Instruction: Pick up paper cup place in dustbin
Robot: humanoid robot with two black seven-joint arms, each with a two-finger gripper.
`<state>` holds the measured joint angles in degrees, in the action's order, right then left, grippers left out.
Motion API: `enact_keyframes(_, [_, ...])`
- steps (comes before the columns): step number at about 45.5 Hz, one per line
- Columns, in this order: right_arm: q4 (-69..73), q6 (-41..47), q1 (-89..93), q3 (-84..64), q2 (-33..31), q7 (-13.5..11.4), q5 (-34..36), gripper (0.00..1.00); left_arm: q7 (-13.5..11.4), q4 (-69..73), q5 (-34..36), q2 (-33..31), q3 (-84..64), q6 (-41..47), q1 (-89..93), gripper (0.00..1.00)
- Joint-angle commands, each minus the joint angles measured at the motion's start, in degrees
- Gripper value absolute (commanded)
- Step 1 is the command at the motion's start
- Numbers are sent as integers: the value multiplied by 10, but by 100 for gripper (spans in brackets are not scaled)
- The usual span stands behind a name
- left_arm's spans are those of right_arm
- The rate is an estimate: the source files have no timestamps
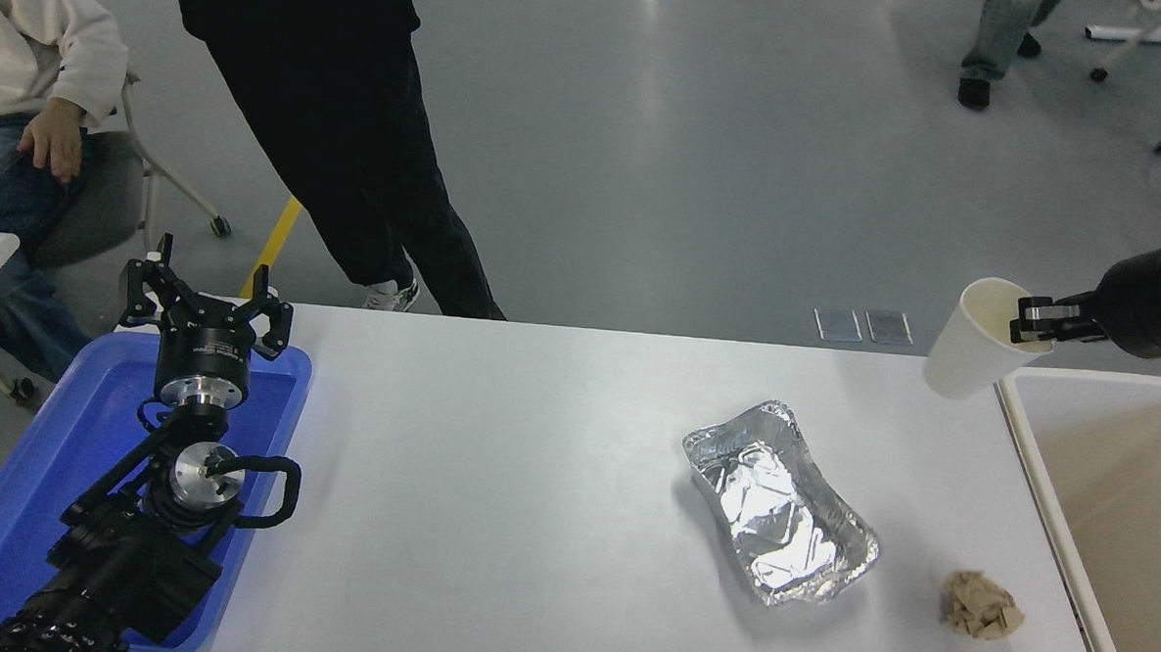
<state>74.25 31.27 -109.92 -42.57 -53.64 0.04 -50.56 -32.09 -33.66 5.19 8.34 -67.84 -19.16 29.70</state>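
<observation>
Seen from the head camera: right claw (1031,320) clamped on the rim of the paper cup (972,338), one finger inside the mouth, cup tilted and lifted clear of the white table (535,481). Cup held in the air above the table's far right corner, just beside the far-left corner of the dustbin (1035,454), its base not over the bin's opening. Beige dustbin standing off the table's right edge, inside visible and bare as far as shown. On the table, right of centre: crinkled silver foil tray (779,501), and nearer the front edge a crumpled brown paper ball (980,605), apart from the tray. At lower left, left claw (205,315) parked over the blue tray (36,459), fingers spread apart and holding nothing. Beyond the table's far side, a person in black trousers (353,140) standing; another seated at the upper left, hand (51,146) resting on a knee.
</observation>
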Motion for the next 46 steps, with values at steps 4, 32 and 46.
enact_keyframes(4, [25, 59, -116, -37, -20, -10, 5, 0, 0, 0, 0, 0, 0, 0, 0, 99])
enact_keyframes(32, [-161, -87, -43, -30, -115, -77, 184, 0, 0, 0, 0, 0, 0, 0, 0, 99])
enact_keyframes(46, [-209, -262, 101, 42, -129, -72, 375, 0, 0, 0, 0, 0, 1, 0, 0, 99])
